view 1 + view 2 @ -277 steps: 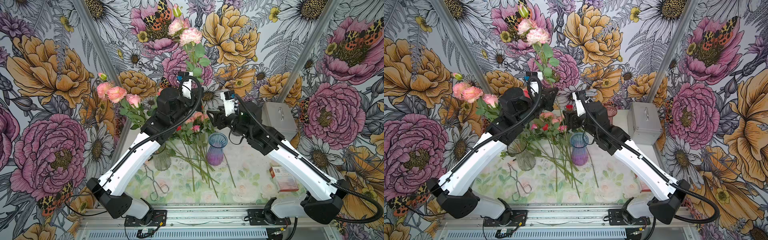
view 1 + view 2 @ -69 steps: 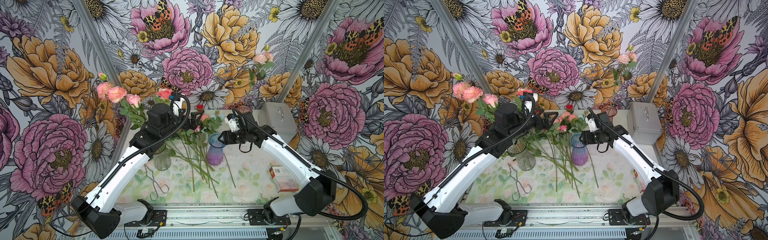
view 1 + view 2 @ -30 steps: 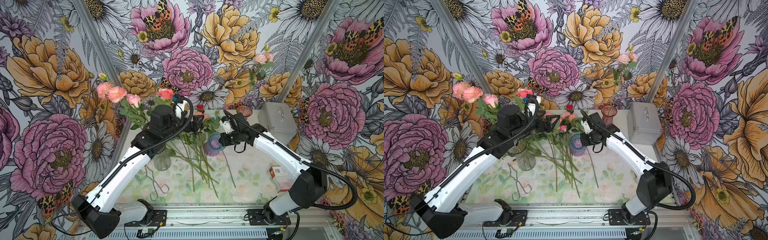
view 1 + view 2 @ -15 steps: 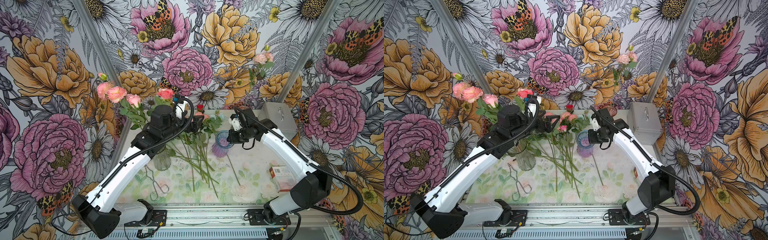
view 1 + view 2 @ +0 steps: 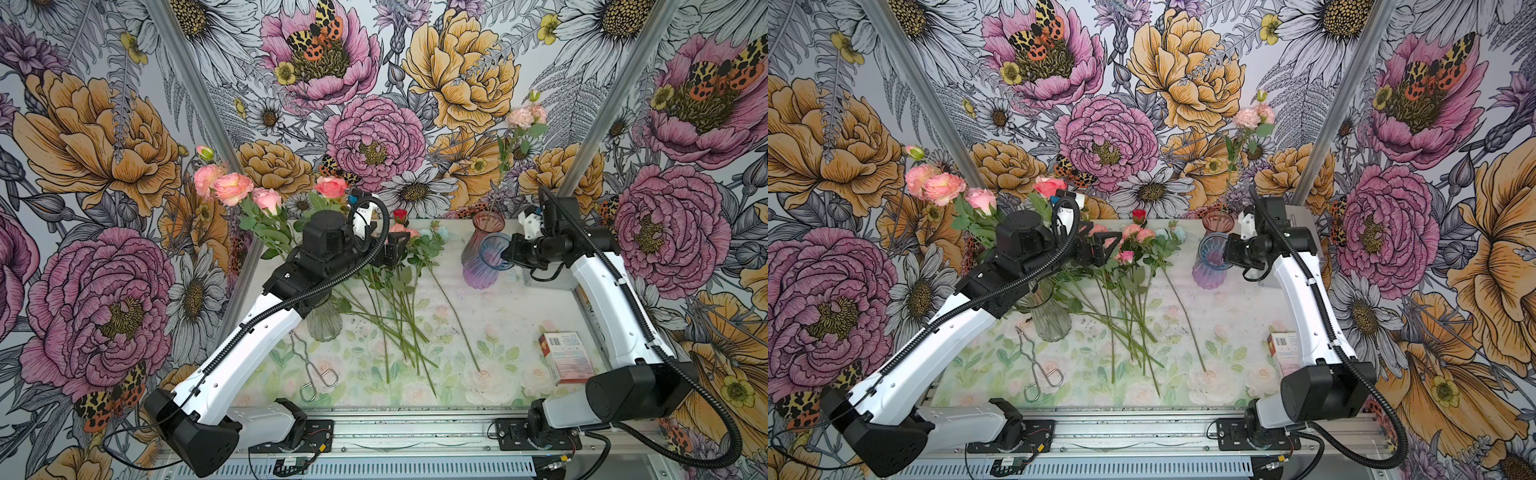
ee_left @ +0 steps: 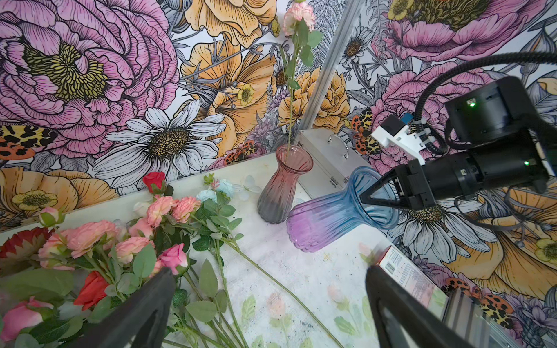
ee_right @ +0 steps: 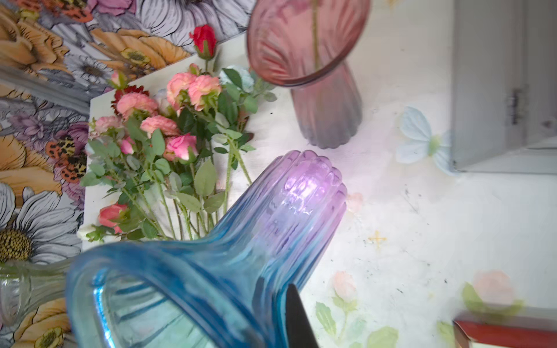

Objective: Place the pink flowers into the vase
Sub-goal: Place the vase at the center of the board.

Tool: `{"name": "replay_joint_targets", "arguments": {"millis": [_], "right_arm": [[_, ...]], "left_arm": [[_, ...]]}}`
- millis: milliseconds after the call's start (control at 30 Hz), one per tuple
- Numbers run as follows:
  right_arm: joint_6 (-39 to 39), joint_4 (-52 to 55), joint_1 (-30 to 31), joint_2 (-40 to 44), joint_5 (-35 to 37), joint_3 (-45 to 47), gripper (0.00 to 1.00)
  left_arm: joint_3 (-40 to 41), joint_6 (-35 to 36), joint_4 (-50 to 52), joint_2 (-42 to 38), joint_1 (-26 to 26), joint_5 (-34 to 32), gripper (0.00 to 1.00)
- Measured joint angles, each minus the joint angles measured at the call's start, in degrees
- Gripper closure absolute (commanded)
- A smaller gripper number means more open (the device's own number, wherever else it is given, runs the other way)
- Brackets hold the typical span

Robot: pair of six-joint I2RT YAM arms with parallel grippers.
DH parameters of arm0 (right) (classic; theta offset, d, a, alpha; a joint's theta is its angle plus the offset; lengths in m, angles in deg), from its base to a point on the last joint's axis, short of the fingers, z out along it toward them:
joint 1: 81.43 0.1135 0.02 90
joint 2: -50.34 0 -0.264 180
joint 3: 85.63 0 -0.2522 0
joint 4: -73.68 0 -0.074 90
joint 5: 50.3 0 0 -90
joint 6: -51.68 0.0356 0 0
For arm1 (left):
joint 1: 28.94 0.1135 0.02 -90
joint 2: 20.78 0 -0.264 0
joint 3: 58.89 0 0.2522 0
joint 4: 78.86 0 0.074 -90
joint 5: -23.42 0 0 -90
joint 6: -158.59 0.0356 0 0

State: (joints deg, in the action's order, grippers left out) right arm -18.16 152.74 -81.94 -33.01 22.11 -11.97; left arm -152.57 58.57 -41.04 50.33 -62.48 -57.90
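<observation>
While the right gripper is clamping its jaws across the rim of the blue-to-purple vase, the vase is hanging tilted, base pointing away from the jaws toward the pink vase just beyond. Cannot tell whether the base is touching the table. Left gripper is hovering, jaws wide apart, pink flowers lying beneath and beside one finger. Judgement: glass rim is slippery, so lowering slowly, base first, clear of stems.

Both white arms reach forward with elbows bent, the left gripper with jaws spread wide, the right gripper pinched nearly shut on a tilted vase rim.
</observation>
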Motion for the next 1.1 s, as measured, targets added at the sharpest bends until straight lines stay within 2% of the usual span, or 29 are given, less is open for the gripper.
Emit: {"name": "replay_joint_targets", "arguments": {"millis": [133,333,633,1100], "right_arm": [[0.39,1.09,-6.34,-0.33,0.39,0.04,1.00],[0.90,1.11,-11.61,-1.31,0.42,1.55,1.00],[1.09,1.33,-13.49,-5.20,-0.90,5.18,1.00],[1.99,1.29,-15.34,-9.53,-4.61,4.76,1.00]], "left_arm": [[0.00,0.00,0.00,0.00,0.00,0.00,0.01],[0.00,0.00,0.00,0.22,-0.07,0.04,0.01],[0.00,0.17,-0.02,0.63,-0.11,0.70,0.01],[0.00,0.66,-0.02,0.63,-0.11,2.16,0.01]]}}
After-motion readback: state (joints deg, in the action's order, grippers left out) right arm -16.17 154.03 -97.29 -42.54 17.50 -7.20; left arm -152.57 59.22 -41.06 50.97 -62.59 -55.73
